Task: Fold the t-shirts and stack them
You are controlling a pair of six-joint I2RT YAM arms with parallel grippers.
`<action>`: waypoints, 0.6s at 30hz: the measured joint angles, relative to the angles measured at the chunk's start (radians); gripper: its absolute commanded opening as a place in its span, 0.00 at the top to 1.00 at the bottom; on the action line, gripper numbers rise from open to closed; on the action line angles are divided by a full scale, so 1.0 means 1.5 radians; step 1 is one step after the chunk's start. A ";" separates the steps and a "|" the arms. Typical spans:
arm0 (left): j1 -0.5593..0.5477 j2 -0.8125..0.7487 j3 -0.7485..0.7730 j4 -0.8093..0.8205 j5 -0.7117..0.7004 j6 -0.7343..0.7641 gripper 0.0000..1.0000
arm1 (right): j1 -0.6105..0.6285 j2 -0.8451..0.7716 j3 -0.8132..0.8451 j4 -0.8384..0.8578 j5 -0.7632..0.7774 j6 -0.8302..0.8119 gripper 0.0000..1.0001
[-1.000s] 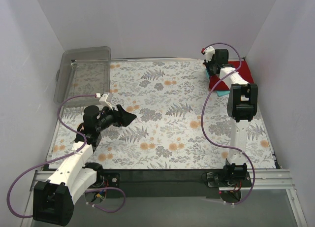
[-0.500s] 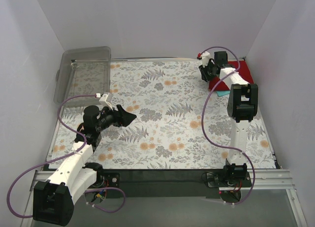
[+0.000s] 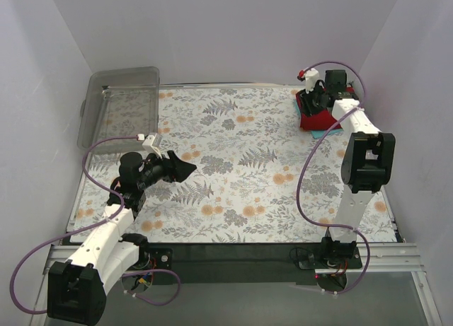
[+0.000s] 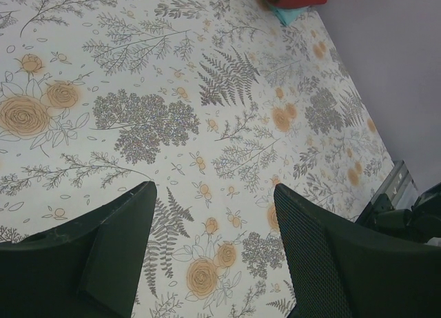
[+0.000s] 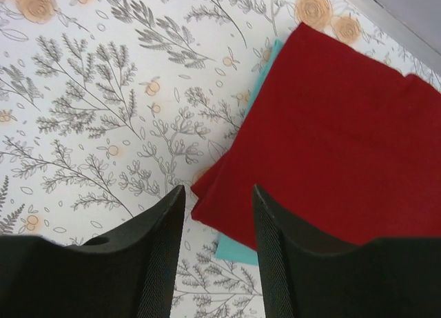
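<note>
Right jaws apart; red t-shirt (image 5: pixel 337 125) folded atop teal t-shirt (image 5: pixel 234 250)

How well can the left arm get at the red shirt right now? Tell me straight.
Probably not. The red shirt lies on the teal shirt in the far right corner, across the table from the left pincer, and the right pincer hangs open over it. Reach looks doubtful.

Pretty sure we're looking at a robot lab booth: plain white walls (image 3: pixel 212 29) around a floral-covered table (image 3: pixel 233 177), left arm (image 3: pixel 106 234) and right arm (image 3: pixel 361 163) bolted to a metal rail (image 3: pixel 389 254) at bottom.
</note>
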 measured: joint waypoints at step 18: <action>0.000 -0.010 -0.001 0.005 0.011 -0.007 0.36 | 0.035 0.013 -0.111 0.039 0.196 0.052 0.66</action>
